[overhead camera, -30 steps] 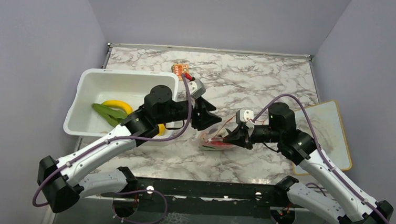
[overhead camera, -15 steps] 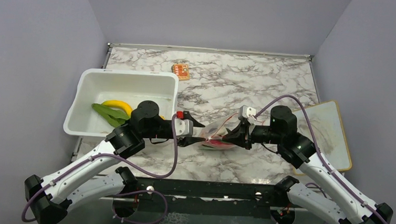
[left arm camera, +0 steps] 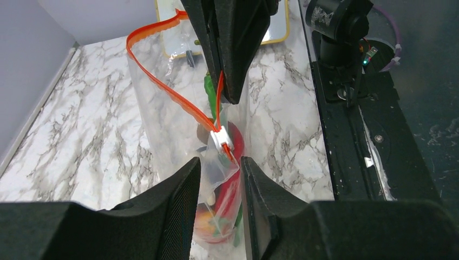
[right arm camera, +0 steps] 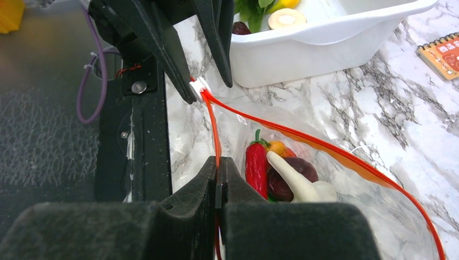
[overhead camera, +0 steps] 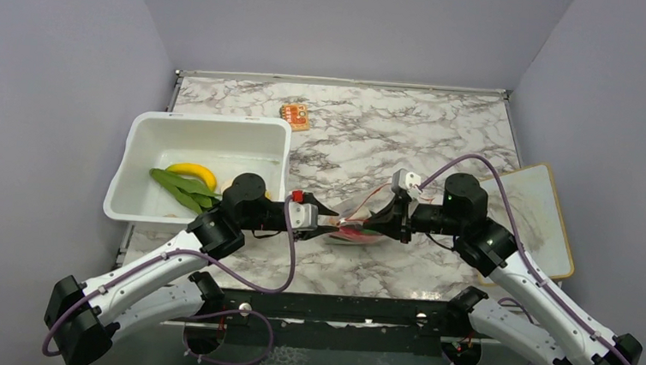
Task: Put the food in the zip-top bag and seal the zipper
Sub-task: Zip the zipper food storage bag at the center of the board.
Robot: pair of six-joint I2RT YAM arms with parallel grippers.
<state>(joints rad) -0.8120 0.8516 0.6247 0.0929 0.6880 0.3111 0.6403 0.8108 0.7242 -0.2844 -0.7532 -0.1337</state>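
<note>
The clear zip-top bag (overhead camera: 355, 233) lies on the marble between my two grippers and holds a red chilli (right arm camera: 255, 167), a dark lump and a white piece. Its orange-red zipper (right arm camera: 303, 142) gapes open along the mouth. My right gripper (overhead camera: 379, 223) is shut on the zipper strip (right arm camera: 217, 135), fingers pressed together. My left gripper (overhead camera: 327, 219) is open in the left wrist view (left arm camera: 219, 162), its fingers on either side of the bag corner just below the white tab (left arm camera: 222, 140). A yellow banana (overhead camera: 191, 171) and green leafy vegetables lie in the tub.
The white tub (overhead camera: 147, 127) stands at the left, close behind my left arm. A small orange notebook (overhead camera: 295, 114) lies behind it. A whiteboard with a yellow frame (overhead camera: 550, 207) lies at the right edge of the table.
My left arm has dropped from above the bag and swung round, so its open fingers now sit low at the bag's left end by the white tab. The right gripper has stayed clamped.
</note>
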